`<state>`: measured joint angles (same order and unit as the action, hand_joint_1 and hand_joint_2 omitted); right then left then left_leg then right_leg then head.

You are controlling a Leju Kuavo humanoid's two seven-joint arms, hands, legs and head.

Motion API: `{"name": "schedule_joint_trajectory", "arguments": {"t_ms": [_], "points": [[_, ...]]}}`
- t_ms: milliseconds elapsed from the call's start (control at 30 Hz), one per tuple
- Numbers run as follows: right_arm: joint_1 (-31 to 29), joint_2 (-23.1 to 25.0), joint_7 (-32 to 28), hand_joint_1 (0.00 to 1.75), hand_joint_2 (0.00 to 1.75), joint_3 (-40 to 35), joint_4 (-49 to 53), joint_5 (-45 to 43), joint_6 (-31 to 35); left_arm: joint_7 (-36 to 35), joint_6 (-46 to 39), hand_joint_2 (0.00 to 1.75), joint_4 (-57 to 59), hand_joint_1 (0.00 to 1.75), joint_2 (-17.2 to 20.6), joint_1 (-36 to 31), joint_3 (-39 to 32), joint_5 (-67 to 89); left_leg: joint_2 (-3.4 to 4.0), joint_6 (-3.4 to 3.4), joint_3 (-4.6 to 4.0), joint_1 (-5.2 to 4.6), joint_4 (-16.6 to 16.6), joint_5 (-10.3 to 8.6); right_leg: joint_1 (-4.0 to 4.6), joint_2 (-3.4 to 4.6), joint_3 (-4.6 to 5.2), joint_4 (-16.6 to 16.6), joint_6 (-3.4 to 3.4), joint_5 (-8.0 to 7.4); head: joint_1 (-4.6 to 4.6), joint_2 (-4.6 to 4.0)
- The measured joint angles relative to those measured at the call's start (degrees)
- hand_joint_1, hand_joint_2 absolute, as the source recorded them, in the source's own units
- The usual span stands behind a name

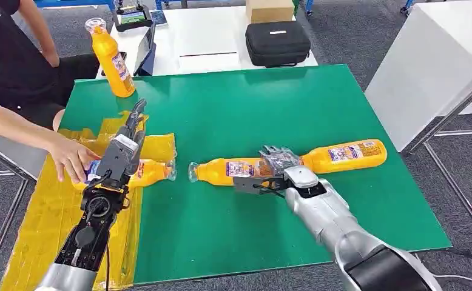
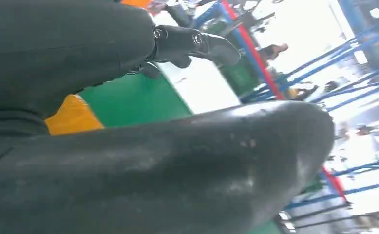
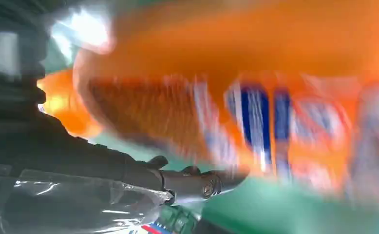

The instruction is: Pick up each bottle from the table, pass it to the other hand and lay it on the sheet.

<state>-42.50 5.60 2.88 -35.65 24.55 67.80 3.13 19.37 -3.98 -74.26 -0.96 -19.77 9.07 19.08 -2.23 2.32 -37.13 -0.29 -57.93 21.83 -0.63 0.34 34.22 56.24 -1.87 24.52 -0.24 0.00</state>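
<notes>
Middle bottle (image 1: 233,170) lies flat on the green table (image 1: 252,109), cap toward the yellow sheet (image 1: 51,206), with the right hand (image 1: 277,165) draped over its base end; I can't tell if the fingers have actually closed, and the right wrist view is blurred. For a clean lift, wrap the body near the label, not the base, so it doesn't swing. Left hand (image 1: 124,145) hovers with fingers apart above the bottle on the sheet (image 1: 145,171), which a person's hand (image 1: 73,159) touches; 2 more bottles wait, 1 flat (image 1: 346,154), 1 upright (image 1: 111,57).
</notes>
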Motion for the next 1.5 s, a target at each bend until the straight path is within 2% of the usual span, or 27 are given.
{"name": "schedule_joint_trajectory", "arguments": {"t_ms": [167,567,700,767,800,867,933,1000,1133,1200,1333,1500], "points": [[-0.38,0.37,0.13,1.75,1.75,-1.6,-2.21,2.04,-2.72,-0.02,-1.27,0.0,-3.9,0.0,-0.09,0.19,1.64,-1.79,0.08,-0.01,0.2,0.01,0.0,0.04,0.01,0.03,-0.13,-0.04,0.01,0.02,0.0,0.0],[-0.76,0.94,0.22,1.75,1.75,-2.93,-3.39,2.61,-3.72,-0.37,-2.38,0.0,-6.28,0.0,-0.11,0.16,2.54,-3.44,0.11,-0.02,0.56,0.02,0.0,0.04,0.01,0.04,-0.4,-0.05,0.02,0.0,0.02,0.0],[-0.46,0.94,0.22,1.75,1.75,-2.86,-3.37,1.73,-1.68,-1.88,-2.8,0.0,-6.54,0.0,-0.28,0.12,2.69,-4.09,0.12,-0.02,0.58,0.02,0.0,0.04,0.01,0.06,-0.46,-0.05,0.02,0.0,0.0,0.0],[-0.01,0.92,-0.68,1.75,1.75,-2.6,-3.3,-0.24,1.86,-3.5,-2.45,0.0,-6.54,0.0,-0.39,0.19,2.65,-6.9,0.21,-0.02,0.59,0.02,0.01,0.04,0.01,0.13,-0.49,-0.05,0.04,-0.03,0.02,0.0],[0.32,0.92,-2.06,1.75,1.75,-2.1,-3.17,-2.56,4.11,-4.26,-1.67,1.75,-6.54,0.0,-0.41,0.33,2.45,-10.04,0.27,-0.01,0.58,0.01,0.01,0.04,0.02,0.17,-0.48,-0.04,0.1,-0.08,0.0,0.0],[2.14,0.9,-7.84,1.75,1.75,0.92,-1.18,-11.29,7.63,-5.03,-0.77,1.75,-6.54,0.0,-0.72,1.1,1.29,-16.54,0.34,-0.02,0.48,0.01,0.01,0.04,0.03,0.27,-0.34,-0.03,0.13,-0.18,0.02,0.0],[4.83,1.07,-12.14,1.75,1.75,4.9,3.4,-19.44,8.1,-5.14,0.04,1.75,-6.39,0.0,-0.92,2.07,-0.18,-22.35,0.34,-0.04,0.23,0.01,0.01,-0.06,0.02,0.28,-0.08,-0.01,0.05,-0.26,-0.02,0.0],[6.97,1.09,-13.14,1.75,1.75,8.48,9.86,-24.87,7.69,-5.18,0.46,1.75,-5.82,0.0,-0.94,2.88,-1.29,-26.39,0.3,0.0,0.05,0.04,0.01,-0.18,0.02,0.25,0.09,0.0,0.03,-0.27,-0.02,0.0],[8.69,0.87,-14.32,1.75,1.75,11.65,16.59,-27.76,8.15,-5.29,0.39,1.75,-5.12,0.0,-0.94,3.65,-2.36,-27.87,0.16,0.0,-0.08,0.09,0.01,-0.19,0.06,0.18,0.13,0.02,0.04,-0.25,0.02,0.0],[10.94,0.87,-17.42,1.75,1.75,13.2,21.51,-33.4,9.9,-5.33,-0.37,1.75,-4.71,0.0,-1.18,3.73,-2.84,-30.52,0.16,0.01,-0.17,0.05,0.01,-0.18,0.04,0.19,0.22,0.02,0.03,-0.25,0.02,0.0],[15.27,0.57,-16.48,1.75,1.75,13.55,32.18,-37.83,10.77,-4.22,-1.03,1.75,-4.25,0.0,-1.4,5.22,-3.1,-33.82,0.16,0.02,-0.34,0.03,0.01,-0.17,0.01,0.19,0.41,0.0,0.03,-0.24,0.02,0.0],[17.81,0.39,-15.56,1.75,1.75,13.51,37.88,-38.88,11.18,-3.39,-1.14,1.75,-4.2,0.0,-1.73,6.42,-3.1,-34.87,0.16,0.02,-0.51,0.03,0.01,-0.17,0.01,0.19,0.58,0.0,0.03,-0.25,0.0,0.0]]}}
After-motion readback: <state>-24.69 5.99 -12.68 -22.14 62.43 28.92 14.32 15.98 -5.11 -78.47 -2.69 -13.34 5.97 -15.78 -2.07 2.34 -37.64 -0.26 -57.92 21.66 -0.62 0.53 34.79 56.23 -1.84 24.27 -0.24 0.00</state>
